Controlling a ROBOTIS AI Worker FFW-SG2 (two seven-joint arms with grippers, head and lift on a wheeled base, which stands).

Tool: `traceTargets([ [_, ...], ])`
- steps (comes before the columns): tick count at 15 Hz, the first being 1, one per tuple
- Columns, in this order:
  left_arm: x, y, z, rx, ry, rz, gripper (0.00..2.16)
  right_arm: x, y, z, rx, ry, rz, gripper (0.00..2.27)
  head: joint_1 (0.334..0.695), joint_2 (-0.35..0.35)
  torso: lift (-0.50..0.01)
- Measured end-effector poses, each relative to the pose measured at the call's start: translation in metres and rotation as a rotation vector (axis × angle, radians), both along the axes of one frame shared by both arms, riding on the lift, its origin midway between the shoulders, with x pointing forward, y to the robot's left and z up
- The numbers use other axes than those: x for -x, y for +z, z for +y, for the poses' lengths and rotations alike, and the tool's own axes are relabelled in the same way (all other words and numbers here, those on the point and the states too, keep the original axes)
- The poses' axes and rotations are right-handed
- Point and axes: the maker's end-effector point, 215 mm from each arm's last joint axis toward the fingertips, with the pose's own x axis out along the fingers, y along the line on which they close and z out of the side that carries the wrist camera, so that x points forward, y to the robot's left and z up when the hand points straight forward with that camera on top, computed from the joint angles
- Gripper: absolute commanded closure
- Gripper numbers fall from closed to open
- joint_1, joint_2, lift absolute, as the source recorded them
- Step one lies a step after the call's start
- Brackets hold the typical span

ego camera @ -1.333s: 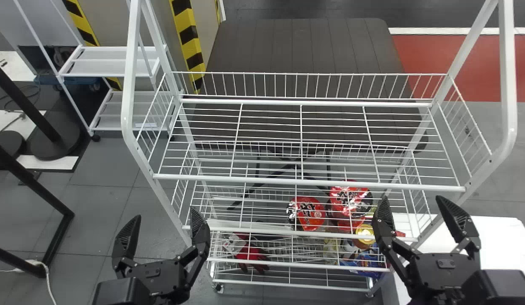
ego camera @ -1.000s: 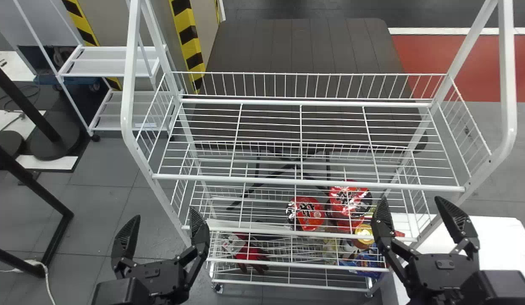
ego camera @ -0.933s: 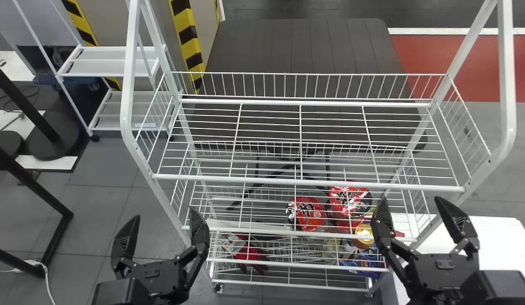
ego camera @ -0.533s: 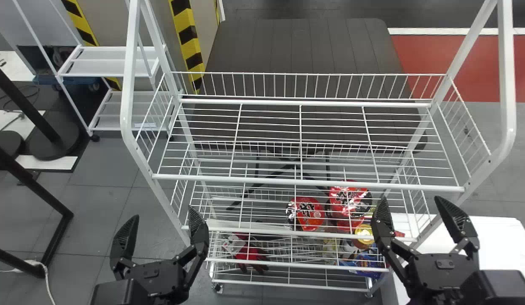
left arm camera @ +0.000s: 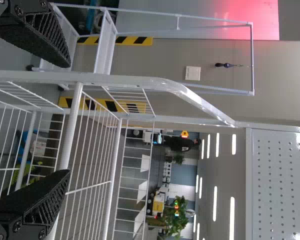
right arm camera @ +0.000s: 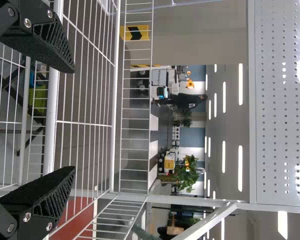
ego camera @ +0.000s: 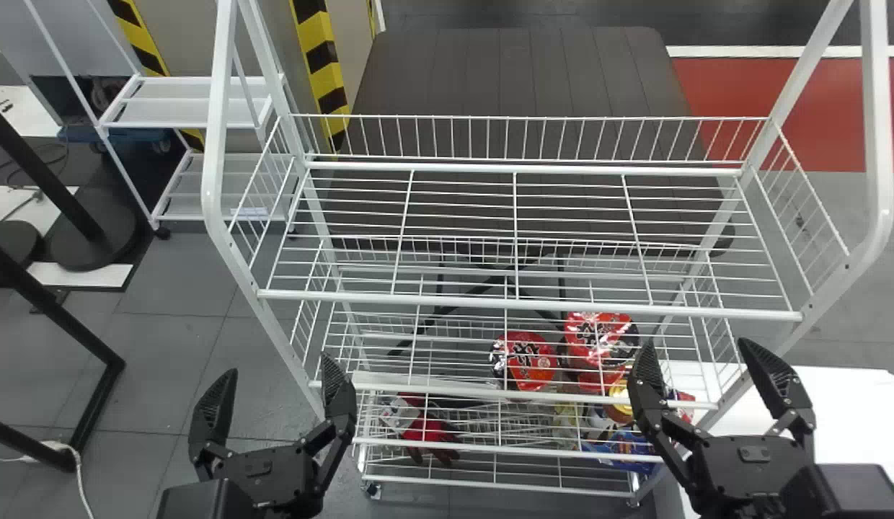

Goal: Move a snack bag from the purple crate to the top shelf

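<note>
Gripper L (ego camera: 280,362) is at rack front L, fingers wide apart; gripper R (ego camera: 695,342), front R, likewise apart. Beyond, below top shelf (ego camera: 526,304), are L red bag (ego camera: 525,360) & R red bag (ego camera: 598,335), R of ctr, printed faces up; which is the task's, can't tell. Long axes & pointing unclear thru wires. Blue pkt (ego camera: 623,445) is lower, nr gripper R.

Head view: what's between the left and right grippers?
Between left gripper and right gripper, the head view shows the rack holding red packs and other items.
</note>
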Motion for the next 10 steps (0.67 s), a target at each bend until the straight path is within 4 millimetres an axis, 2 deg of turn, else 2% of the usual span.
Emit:
traceTargets([
  [10,-0.0006,0.0001,0.0006,0.001,0.003,-0.004,0.05,0.0,0.0001,-0.0007,-0.002,-0.004,-0.001,0.14,0.695,0.065,-0.072],
])
